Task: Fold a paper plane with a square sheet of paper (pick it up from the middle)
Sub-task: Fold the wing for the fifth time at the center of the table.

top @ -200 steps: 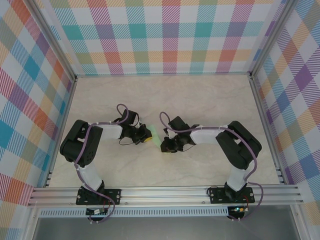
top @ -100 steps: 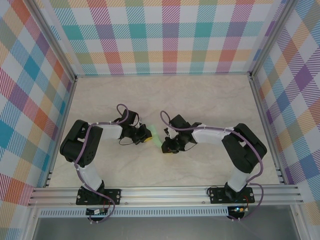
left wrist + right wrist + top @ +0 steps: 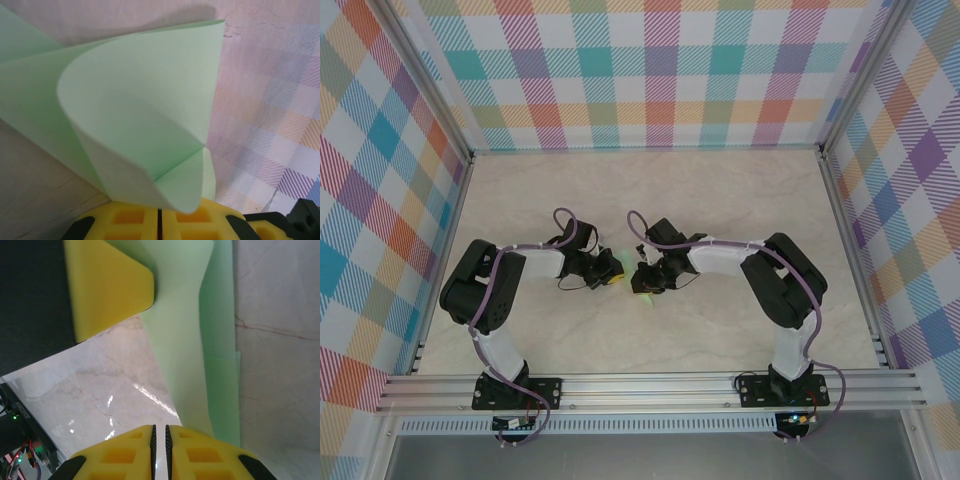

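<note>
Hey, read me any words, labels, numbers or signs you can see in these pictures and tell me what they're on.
No text can be read. The sheet of paper is blank, the right gripper has bare yellow fingers, and the boards at the arm bases are too small to read.

The sheet of paper (image 3: 145,115) lies near the middle of the table (image 3: 720,200).
The left gripper (image 3: 612,271) is at its left, the right gripper (image 3: 642,285) just right, slightly nearer the bases.
</note>
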Robot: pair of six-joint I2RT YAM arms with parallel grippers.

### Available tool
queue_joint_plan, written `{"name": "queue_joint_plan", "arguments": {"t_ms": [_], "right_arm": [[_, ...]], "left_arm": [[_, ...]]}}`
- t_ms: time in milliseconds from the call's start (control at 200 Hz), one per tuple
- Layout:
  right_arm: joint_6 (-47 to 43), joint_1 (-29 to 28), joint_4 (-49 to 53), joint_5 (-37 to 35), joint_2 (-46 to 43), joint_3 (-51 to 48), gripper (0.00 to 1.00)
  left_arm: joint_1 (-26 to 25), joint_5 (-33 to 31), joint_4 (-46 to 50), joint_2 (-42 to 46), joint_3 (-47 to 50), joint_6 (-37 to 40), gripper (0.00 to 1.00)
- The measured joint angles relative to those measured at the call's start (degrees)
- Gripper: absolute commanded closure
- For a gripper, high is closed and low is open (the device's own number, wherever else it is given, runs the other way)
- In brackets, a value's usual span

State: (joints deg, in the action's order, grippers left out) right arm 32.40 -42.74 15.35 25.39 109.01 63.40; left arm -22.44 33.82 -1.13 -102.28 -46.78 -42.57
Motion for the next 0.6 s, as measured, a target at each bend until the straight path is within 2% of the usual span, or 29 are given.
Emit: {"name": "queue_joint_plan", "arguments": {"t_ms": [300,600], "right_arm": [[-1.4,0.1,-1.4,1.3,0.6,-2.6,0.85],[-3.1,0.4,-2.7,3.9,-3.5,-9.0,0.86]], "left_arm": [[0.0,0.0,0.0,0.0,0.0,0.0,0.92],[0.0,-0.1,0.0,0.0,0.0,0.0,0.93]]}}
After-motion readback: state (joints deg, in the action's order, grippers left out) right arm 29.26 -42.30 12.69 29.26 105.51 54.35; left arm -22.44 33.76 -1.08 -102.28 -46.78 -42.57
